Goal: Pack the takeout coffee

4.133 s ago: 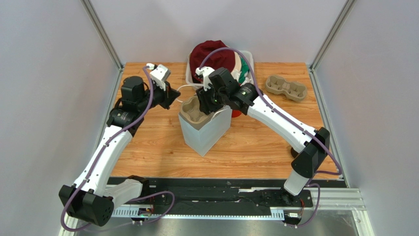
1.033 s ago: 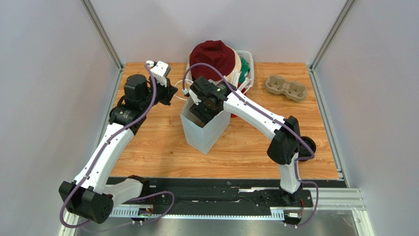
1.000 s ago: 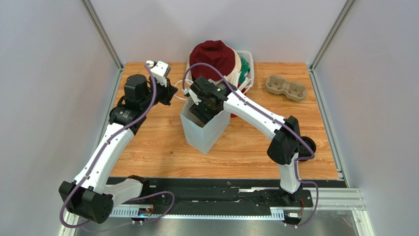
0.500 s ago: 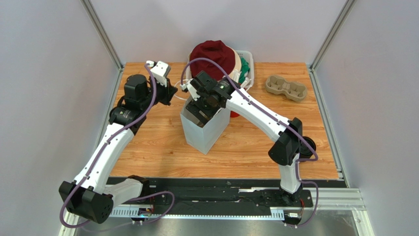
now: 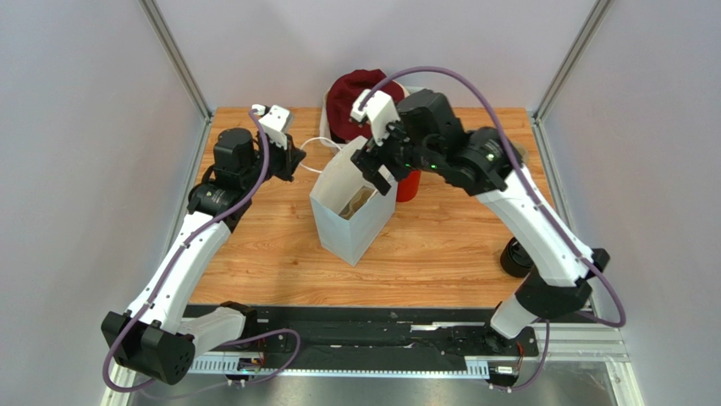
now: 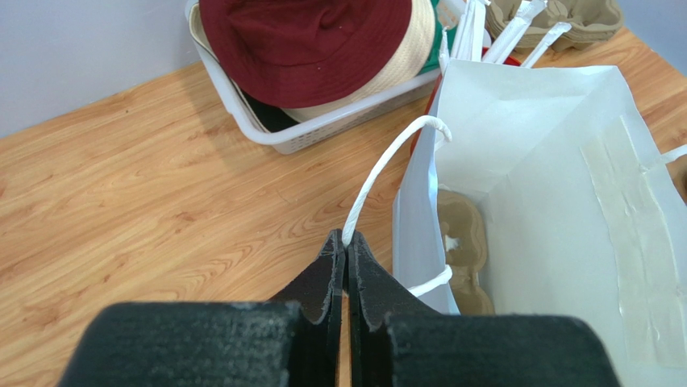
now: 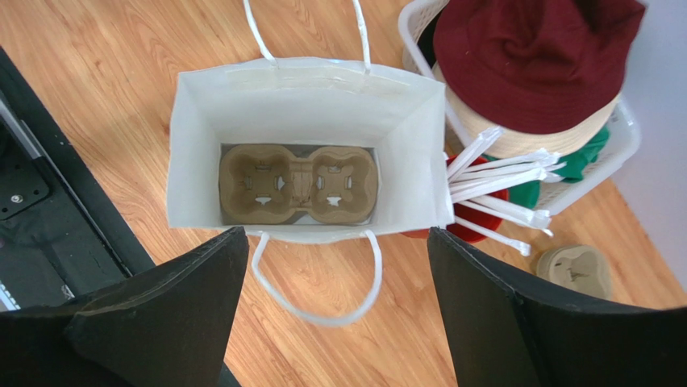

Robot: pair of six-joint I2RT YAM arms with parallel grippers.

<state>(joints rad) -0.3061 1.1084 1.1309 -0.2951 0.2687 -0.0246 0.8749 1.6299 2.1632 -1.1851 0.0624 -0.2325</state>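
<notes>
A white paper bag (image 5: 349,222) stands open mid-table. A brown cardboard cup carrier (image 7: 298,184) lies flat on its bottom. My left gripper (image 6: 347,238) is shut on one white bag handle (image 6: 385,171), at the bag's left side (image 5: 296,161). Above the bag's far rim hangs my right gripper (image 5: 377,167), open wide with nothing between its fingers (image 7: 336,234). A dark round thing (image 5: 515,256) sits by the right arm's lower link. It is too small to tell whether it is the takeout coffee.
A white basket (image 7: 622,149) at the back holds a maroon hat (image 5: 349,90) and other cloth. A red cup (image 5: 408,186) with wrapped straws (image 7: 496,181) stands just behind the bag. A second cardboard carrier (image 7: 574,270) lies towards the back right.
My right gripper has opened and risen out of the bag, leaving the cardboard carrier at the bottom. The left gripper has kept its hold on the handle.
</notes>
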